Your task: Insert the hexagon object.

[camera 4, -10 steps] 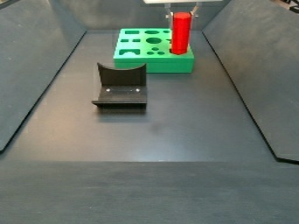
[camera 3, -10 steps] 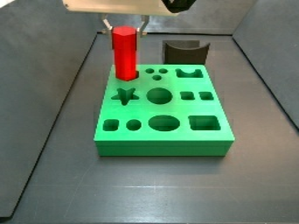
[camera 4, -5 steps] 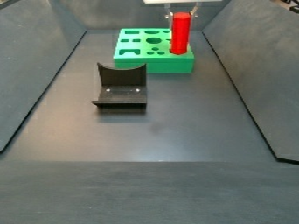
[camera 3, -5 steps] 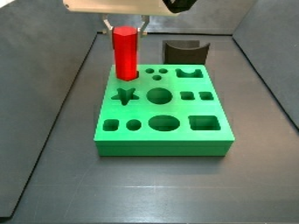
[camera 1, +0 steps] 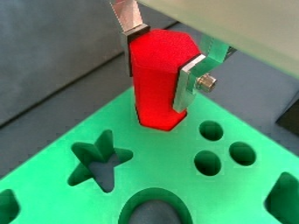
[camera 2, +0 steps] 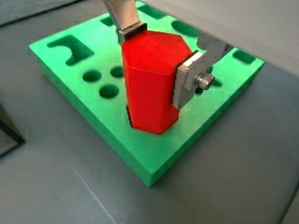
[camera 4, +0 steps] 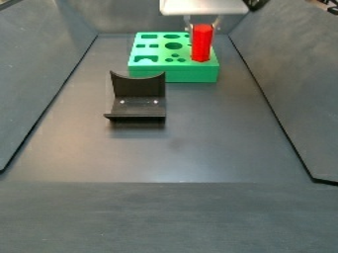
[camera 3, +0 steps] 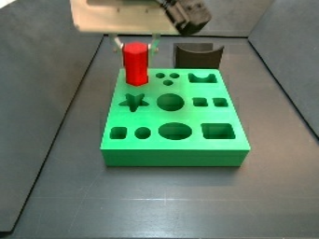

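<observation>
Lowered since a moment ago, the hexagon object sits partly in its hole at the green block's corner — gripper clamped on it, not yet fully seated.

- You're looking at a lab test rig, not a home or shop.
- The dark desk is boxed in by sloped dark walls.
- A green block cut with shaped holes looks like a benchmark piece.
- The claw sits above it, and a dark fixture stands nearby.
</observation>
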You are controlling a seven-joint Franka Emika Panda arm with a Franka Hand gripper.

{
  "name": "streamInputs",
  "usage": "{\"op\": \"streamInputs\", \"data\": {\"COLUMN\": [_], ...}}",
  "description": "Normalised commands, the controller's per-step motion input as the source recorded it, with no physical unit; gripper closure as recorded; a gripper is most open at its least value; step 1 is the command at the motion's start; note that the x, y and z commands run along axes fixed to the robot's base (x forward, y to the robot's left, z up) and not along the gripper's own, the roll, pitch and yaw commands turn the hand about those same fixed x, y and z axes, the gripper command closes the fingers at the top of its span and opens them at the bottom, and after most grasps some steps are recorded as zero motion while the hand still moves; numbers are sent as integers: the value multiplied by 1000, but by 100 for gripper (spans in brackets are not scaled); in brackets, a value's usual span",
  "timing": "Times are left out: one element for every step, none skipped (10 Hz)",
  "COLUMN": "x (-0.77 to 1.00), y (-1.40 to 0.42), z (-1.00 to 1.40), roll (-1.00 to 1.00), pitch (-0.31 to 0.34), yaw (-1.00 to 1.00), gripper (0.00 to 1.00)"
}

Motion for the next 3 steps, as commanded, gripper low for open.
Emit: {"op": "streamInputs", "data": {"x": [-200,-303,6], "y": [0,0,40], "z": [-783,-297,-6], "roll": [-11,-113,-67], "pitch": [-240,-204,0], "yaw": [0,0,0], "gripper": [100,100,100]}}
